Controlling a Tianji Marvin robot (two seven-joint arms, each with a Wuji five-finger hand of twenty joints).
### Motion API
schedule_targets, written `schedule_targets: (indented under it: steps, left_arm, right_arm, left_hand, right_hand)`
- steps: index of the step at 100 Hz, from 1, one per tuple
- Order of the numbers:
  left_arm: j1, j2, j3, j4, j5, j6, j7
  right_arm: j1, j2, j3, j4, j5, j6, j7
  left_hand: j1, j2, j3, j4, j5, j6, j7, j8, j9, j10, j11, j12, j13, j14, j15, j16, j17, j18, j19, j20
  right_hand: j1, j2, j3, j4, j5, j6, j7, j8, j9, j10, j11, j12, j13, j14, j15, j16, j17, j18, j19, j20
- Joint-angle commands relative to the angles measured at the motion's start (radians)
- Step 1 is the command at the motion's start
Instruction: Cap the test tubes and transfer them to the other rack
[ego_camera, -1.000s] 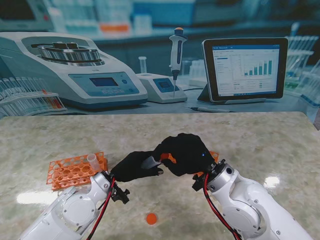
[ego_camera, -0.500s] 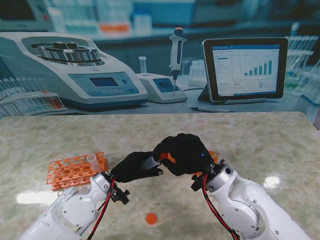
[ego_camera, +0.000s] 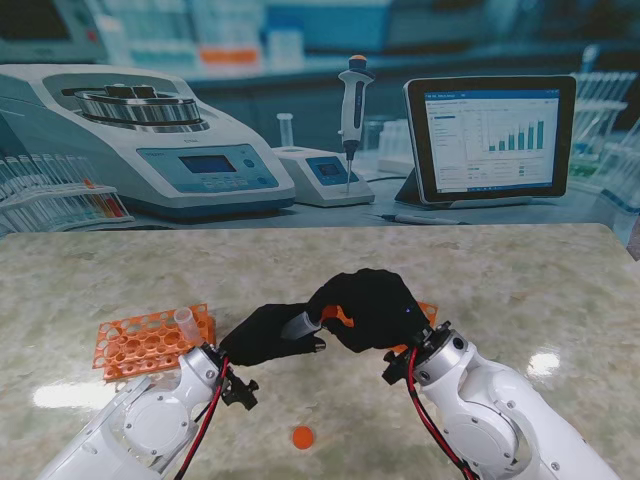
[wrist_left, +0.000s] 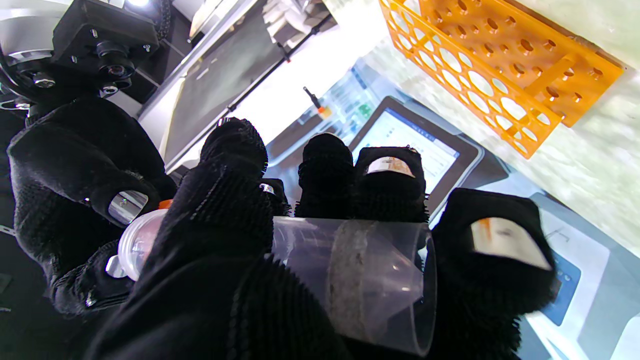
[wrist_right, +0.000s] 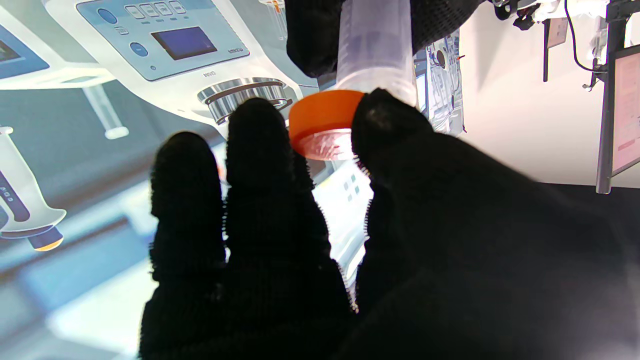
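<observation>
From the stand the two black-gloved hands meet over the middle of the table, and only a sliver of clear test tube (ego_camera: 300, 324) shows between them. The left wrist view shows the left hand (ego_camera: 262, 334) wrapped around the tube's body; the right wrist view shows the right hand (ego_camera: 368, 307) pinching an orange cap (wrist_right: 322, 125) at the tube's mouth. The table (ego_camera: 520, 280) is pale marbled stone, with a printed lab backdrop (ego_camera: 200, 150) behind it. An orange rack (ego_camera: 150, 340) to the left holds another tube (ego_camera: 186, 322); a second rack (ego_camera: 428, 312) peeks from behind the right hand. A loose orange cap (ego_camera: 302, 437) lies nearer to me
</observation>
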Motion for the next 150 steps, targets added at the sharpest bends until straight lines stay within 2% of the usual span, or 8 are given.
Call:
schedule_targets:
  steps: [1,92,150]
  left_arm:
    - [0.002,0.0,0.001,-0.012,0.0,-0.003,-0.001]
    - [0.005,-0.001,0.002,-0.016,0.005,-0.008,0.006]
    - [0.004,0.002,0.004,-0.018,0.004,-0.011,-0.004]
  right_arm:
    - [-0.009,-0.005,-0.003,0.007,0.002,0.004,0.003]
    - [-0.026,-0.012,-0.029,0.013,0.059,-0.004,-0.001]
    - [-0.024,-0.016,-0.038,0.031,0.08,-0.025,-0.011]
  left_hand:
    - [0.009,0.075,0.004,0.01,0.01,-0.071,0.072,0.057,0.007,-0.046,-0.014,-0.005,0.008,-0.013,-0.004,-0.007,0.015,0.022,0.019,-0.032]
    - [0.01,0.077,0.001,0.007,0.008,-0.071,0.072,0.059,0.004,-0.046,-0.014,-0.005,0.006,-0.012,-0.008,-0.007,0.012,0.023,0.016,-0.031]
    - [0.011,0.078,-0.002,0.005,0.007,-0.072,0.071,0.061,0.004,-0.045,-0.013,-0.004,0.009,-0.01,-0.003,-0.001,0.029,-0.008,0.051,-0.018]
  right_hand:
    - [0.159,0.073,0.193,0.074,0.041,0.003,0.011,0.011,0.126,-0.197,0.14,0.028,0.036,-0.004,0.065,0.012,0.01,0.004,0.005,0.024]
    - [0.158,0.08,0.187,0.077,0.042,0.002,0.01,0.012,0.127,-0.197,0.139,0.028,0.043,-0.005,0.065,0.013,0.019,0.005,0.004,0.041]
    - [0.157,0.092,0.178,0.077,0.038,-0.004,0.009,0.012,0.123,-0.199,0.137,0.028,0.038,-0.007,0.06,0.012,0.019,0.0,0.001,0.043]
